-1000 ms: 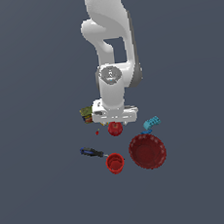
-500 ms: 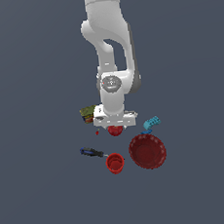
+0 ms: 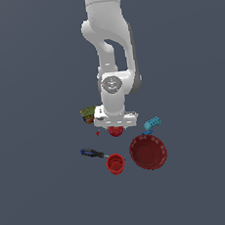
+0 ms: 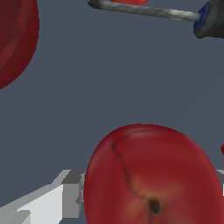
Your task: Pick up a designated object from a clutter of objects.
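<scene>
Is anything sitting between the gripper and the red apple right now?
Nothing visible does. The gripper is right over the apple, which the wrist view shows between the fingers. The screwdriver, red cup and red bowl lie apart from it.
</scene>
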Controlling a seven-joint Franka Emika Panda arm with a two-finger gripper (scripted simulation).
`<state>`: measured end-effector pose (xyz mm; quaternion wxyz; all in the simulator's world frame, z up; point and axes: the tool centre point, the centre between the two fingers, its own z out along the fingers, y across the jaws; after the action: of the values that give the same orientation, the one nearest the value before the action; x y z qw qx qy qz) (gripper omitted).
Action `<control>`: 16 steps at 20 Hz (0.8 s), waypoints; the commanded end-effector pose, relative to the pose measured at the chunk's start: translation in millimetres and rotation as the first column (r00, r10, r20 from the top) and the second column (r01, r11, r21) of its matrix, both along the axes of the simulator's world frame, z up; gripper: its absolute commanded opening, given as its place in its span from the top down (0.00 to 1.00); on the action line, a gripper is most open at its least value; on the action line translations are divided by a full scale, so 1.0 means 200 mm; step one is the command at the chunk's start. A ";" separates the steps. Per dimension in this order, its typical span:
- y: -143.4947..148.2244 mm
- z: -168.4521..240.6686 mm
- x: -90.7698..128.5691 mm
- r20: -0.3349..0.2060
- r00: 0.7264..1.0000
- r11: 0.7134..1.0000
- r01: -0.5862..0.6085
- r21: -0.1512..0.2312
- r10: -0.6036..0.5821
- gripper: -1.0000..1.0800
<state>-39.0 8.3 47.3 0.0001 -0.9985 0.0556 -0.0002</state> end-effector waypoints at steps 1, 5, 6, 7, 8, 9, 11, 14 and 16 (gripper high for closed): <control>0.00 -0.01 0.00 0.000 1.000 1.000 0.000 0.000 0.000 1.00; 0.00 0.01 0.00 0.000 1.000 1.000 0.000 0.000 0.000 1.00; 0.00 0.02 0.01 0.000 1.000 1.000 0.000 0.000 0.000 1.00; 0.00 0.03 0.01 0.000 1.000 1.000 0.000 0.000 0.000 1.00; -0.01 0.04 0.02 0.000 1.000 1.000 0.000 0.000 0.000 1.00; -0.01 0.06 0.02 0.000 1.000 1.000 0.000 0.000 0.000 1.00; -0.01 0.10 0.04 0.000 1.000 1.000 0.000 0.000 0.000 1.00; -0.02 0.17 0.07 0.000 1.000 1.000 0.000 0.000 0.000 1.00; -0.03 0.23 0.09 0.000 1.000 1.000 0.000 0.000 0.000 1.00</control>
<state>-24.9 3.9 83.5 0.0000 -0.9985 0.0555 0.0013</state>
